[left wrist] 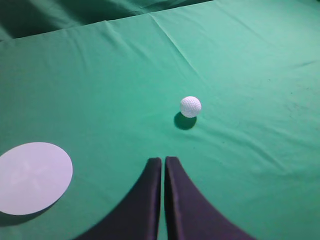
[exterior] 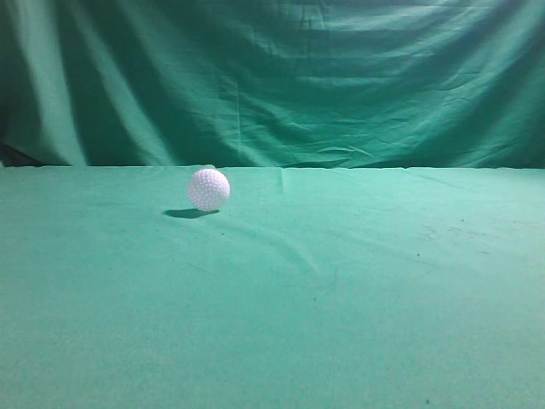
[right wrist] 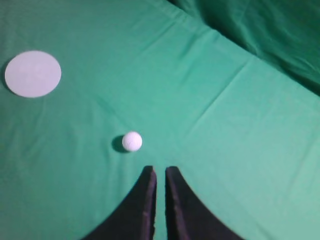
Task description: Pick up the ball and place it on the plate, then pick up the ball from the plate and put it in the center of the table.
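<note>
The white dimpled ball (exterior: 209, 189) rests on the green cloth table (exterior: 341, 298), left of centre and towards the back. It also shows in the left wrist view (left wrist: 190, 106) and the right wrist view (right wrist: 132, 141). The flat white round plate (left wrist: 32, 176) lies on the cloth to the left; it shows far left in the right wrist view (right wrist: 33, 73). My left gripper (left wrist: 163, 160) is shut and empty, above the cloth short of the ball. My right gripper (right wrist: 159, 170) is shut and empty, just right of the ball. Neither gripper shows in the exterior view.
A draped green cloth backdrop (exterior: 272, 77) hangs behind the table's far edge. The cloth has a raised crease (left wrist: 175, 42) running towards the back.
</note>
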{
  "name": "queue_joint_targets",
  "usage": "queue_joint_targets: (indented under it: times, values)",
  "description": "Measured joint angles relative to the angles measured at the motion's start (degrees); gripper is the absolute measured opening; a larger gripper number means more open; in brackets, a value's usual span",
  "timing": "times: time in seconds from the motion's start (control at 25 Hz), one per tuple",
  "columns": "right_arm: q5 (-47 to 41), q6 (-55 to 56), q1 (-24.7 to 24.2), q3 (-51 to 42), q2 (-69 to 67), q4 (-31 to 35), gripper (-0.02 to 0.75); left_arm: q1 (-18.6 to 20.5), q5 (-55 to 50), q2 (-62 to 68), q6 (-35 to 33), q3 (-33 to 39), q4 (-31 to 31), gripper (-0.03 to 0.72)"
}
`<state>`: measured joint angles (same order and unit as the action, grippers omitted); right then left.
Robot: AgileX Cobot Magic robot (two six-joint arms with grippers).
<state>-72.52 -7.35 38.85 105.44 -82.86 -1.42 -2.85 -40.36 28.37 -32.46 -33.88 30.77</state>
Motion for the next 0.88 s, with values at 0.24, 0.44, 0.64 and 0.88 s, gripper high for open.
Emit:
queue_joint_targets:
  times: [0.24, 0.44, 0.64, 0.88]
  values:
    - [5.3, 1.64, 0.0, -22.43, 16.94, 0.0, 0.077, 0.0, 2.16, -11.7, -0.6, 7.49, 0.0, 0.0]
    - [16.96, 3.91, 0.0, -40.75, 32.27, 0.0, 0.077, 0.0, 4.84, -15.2, -0.35, 11.16, 0.0, 0.0]
    - [25.65, 4.14, 0.0, -55.87, 47.04, 0.0, 0.077, 0.0, 4.72, -15.42, 5.55, 11.55, -3.56, 0.0]
    - [34.28, 4.17, 0.0, -71.41, 63.19, 0.0, 0.077, 0.0, 8.33, -15.52, 12.08, 17.91, -7.95, 0.0]
